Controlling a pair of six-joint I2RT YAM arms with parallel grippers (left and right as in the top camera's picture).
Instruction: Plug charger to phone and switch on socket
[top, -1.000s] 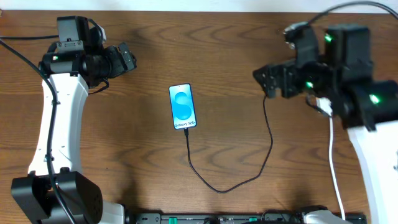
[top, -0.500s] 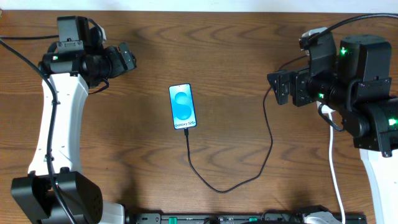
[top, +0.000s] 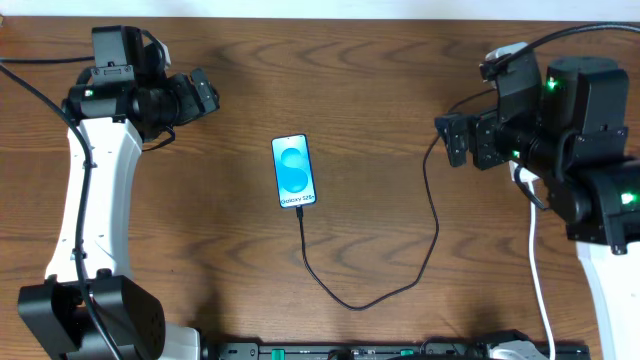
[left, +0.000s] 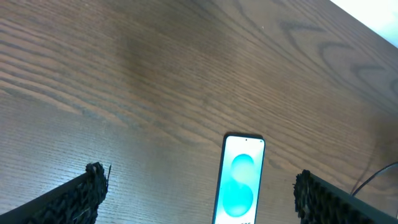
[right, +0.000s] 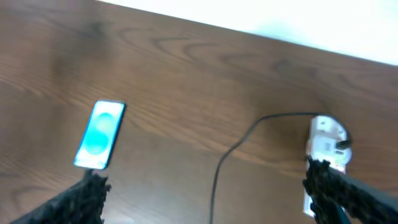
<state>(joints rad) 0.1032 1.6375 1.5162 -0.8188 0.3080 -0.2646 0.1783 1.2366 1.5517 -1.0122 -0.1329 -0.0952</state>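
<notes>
The phone (top: 294, 171) lies flat at the table's middle, its blue screen lit. The charger (top: 432, 225), a thin black cable, meets the phone's lower edge, loops toward the front and runs up to the right arm. The socket (top: 522, 173) is mostly hidden under the right arm; the right wrist view shows its white end (right: 327, 138) with a black plug, the cable (right: 227, 155) and the phone (right: 99, 134). My left gripper (top: 205, 94) is open and empty, far left of the phone (left: 241, 180). My right gripper (top: 455, 140) is open and empty, left of the socket.
A white cord (top: 536, 270) runs from the socket toward the front edge at the right. The arm bases and black base cables (top: 380, 350) line the front edge. Bare wooden table (top: 380, 90) lies between the arms.
My right arm has drawn back to the right and its gripper has moved a little away from the table's middle. The left arm, phone and cable have not moved.
</notes>
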